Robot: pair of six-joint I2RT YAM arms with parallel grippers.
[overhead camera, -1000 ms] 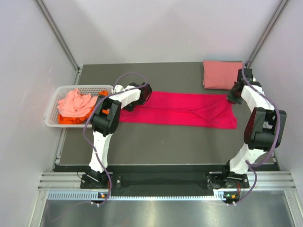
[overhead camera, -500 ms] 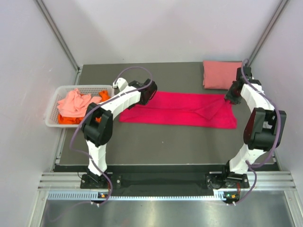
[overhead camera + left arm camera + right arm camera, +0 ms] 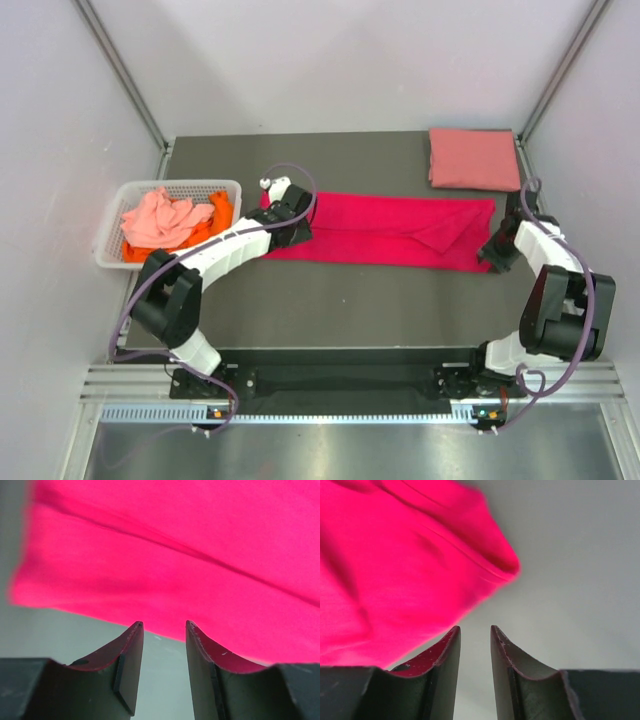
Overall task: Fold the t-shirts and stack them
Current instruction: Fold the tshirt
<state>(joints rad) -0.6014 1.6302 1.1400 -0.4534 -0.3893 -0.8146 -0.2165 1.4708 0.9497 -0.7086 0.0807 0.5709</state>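
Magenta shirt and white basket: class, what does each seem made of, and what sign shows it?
Magenta shirt: soft matt cloth, likely knit cotton; it lies limp with creases and folds. White basket: seemingly moulded plastic, smooth finish; thin slotted walls keep their shape.

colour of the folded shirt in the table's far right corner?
Plain salmon pink. The folded shirt shows best in the top external view.

Overhead view is bright and evenly lit, soft shadows only, no real glare on the worktop (image 3: 350, 300). Both wrist views look soft, with the magenta shirt (image 3: 175, 555) smeared and fuzzy at its edges.
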